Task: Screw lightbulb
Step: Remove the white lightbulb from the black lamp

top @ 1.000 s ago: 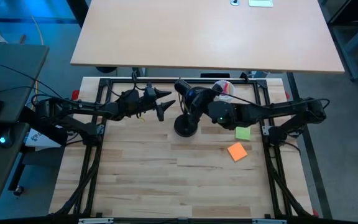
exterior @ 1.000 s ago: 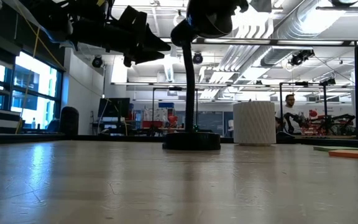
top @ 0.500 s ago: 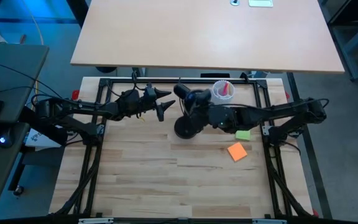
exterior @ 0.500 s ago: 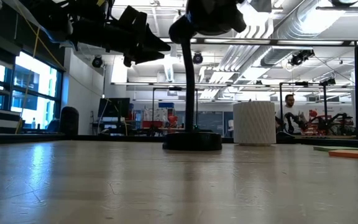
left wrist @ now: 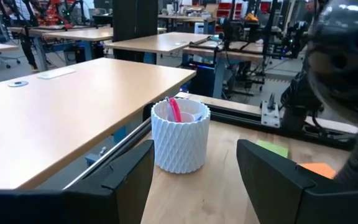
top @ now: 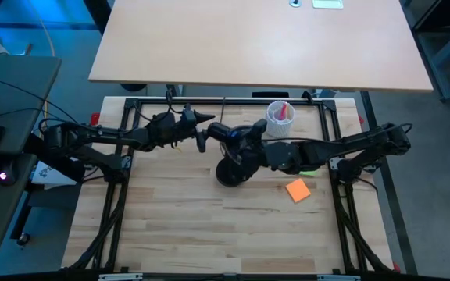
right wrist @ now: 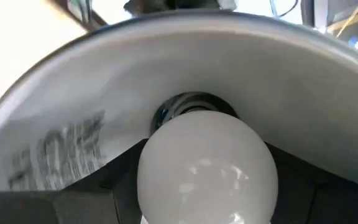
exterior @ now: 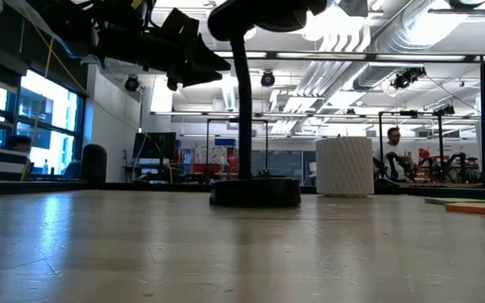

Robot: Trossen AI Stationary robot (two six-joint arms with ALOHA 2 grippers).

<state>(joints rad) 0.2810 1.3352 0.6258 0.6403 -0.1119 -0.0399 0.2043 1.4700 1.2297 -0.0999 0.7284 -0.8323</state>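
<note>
High view: left gripper (top: 206, 131) is up over the back-centre of the table (top: 170, 234), fingers spread, nothing btwn them. Right gripper (top: 244, 148) sits at the head of the black desk lamp (top: 231, 173), which stands just in front of the left gripper's tips. Bulb itself hidden from above by the arm + lamp head. White cup (top: 280, 117) w/ a red item stands behind the lamp, near the back rail. Green note (top: 306, 168) and orange note (top: 298, 190) lie to the right of the lamp, apart from each other.

Low view: lamp base flat on the wood, stem upright, head at the top edge. Left gripper hangs well above the table, left of the stem. Cup beyond and right of the base. A person (exterior: 391, 151) far back in the room.

Left wrist view: both left fingers (left wrist: 129, 177) stand wide apart, empty; cup seen btwn them, farther off.

Right wrist view: lightbulb (right wrist: 208, 168) sits btwn the right fingers (right wrist: 114, 180), one dark finger against each side, so the jaws are closed on its globe. Its base end points into the socket at the middle of the lamp shade's pale inside; base mostly hidden by the globe.
</note>
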